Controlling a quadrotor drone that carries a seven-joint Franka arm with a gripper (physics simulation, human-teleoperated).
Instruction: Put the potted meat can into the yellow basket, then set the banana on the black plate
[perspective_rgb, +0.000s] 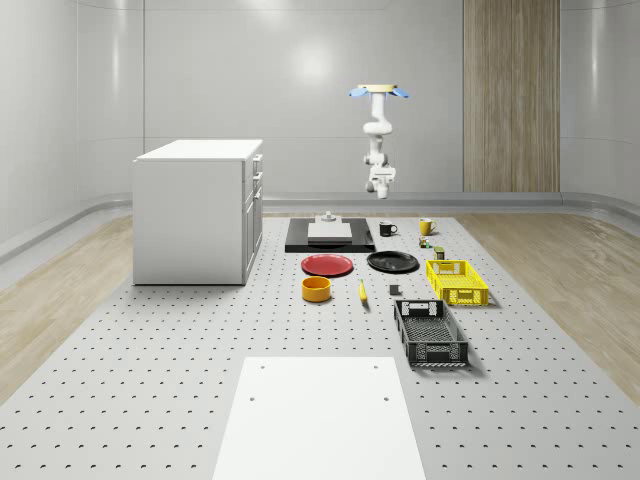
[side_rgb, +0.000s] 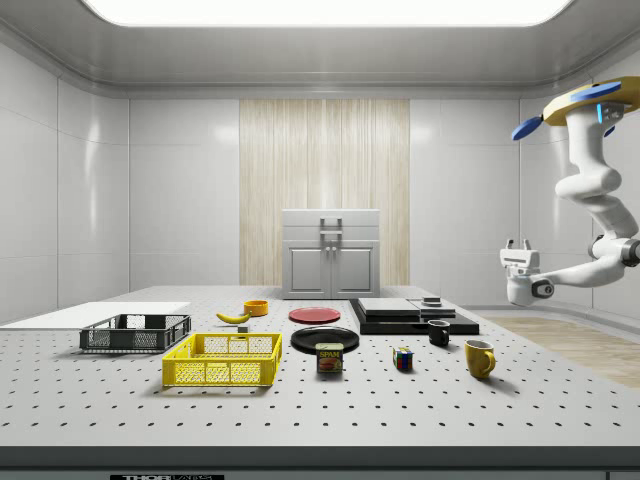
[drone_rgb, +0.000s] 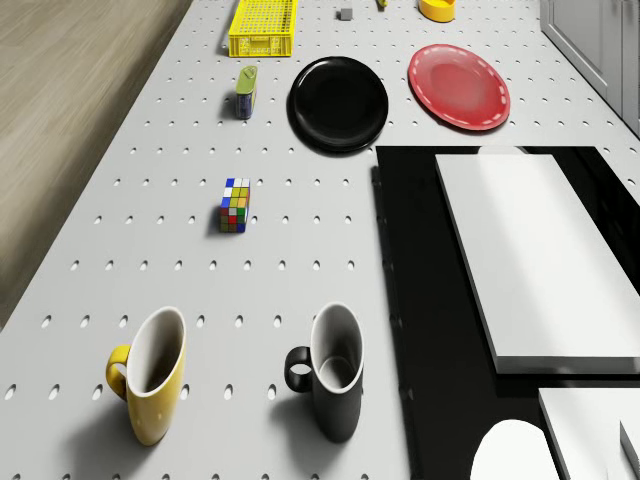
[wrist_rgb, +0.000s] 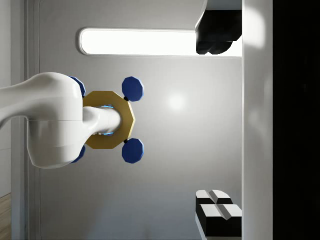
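The potted meat can (side_rgb: 329, 358) (drone_rgb: 246, 91) (perspective_rgb: 439, 252) stands upright on the table between the yellow basket (side_rgb: 225, 360) (drone_rgb: 263, 27) (perspective_rgb: 457, 282) and the black plate (side_rgb: 324, 339) (drone_rgb: 338, 103) (perspective_rgb: 392, 262). Farther along, beside an orange bowl, lies the banana (side_rgb: 233, 317) (perspective_rgb: 362, 291). The drone (perspective_rgb: 378, 92) (side_rgb: 590, 100) hovers high over the table's far end, above the mugs. Its arm bends down and back up, so my gripper (side_rgb: 518, 244) (perspective_rgb: 380, 186) (wrist_rgb: 220, 122) points upward, open and empty, far from the can.
Near the can are a Rubik's cube (drone_rgb: 235, 205), a yellow mug (drone_rgb: 153, 375) and a black mug (drone_rgb: 333, 371). A black slab (drone_rgb: 420, 300) carries white blocks. Also on the table are a red plate (perspective_rgb: 327, 265), an orange bowl (perspective_rgb: 316, 289), a black basket (perspective_rgb: 430, 333) and a white cabinet (perspective_rgb: 200, 210).
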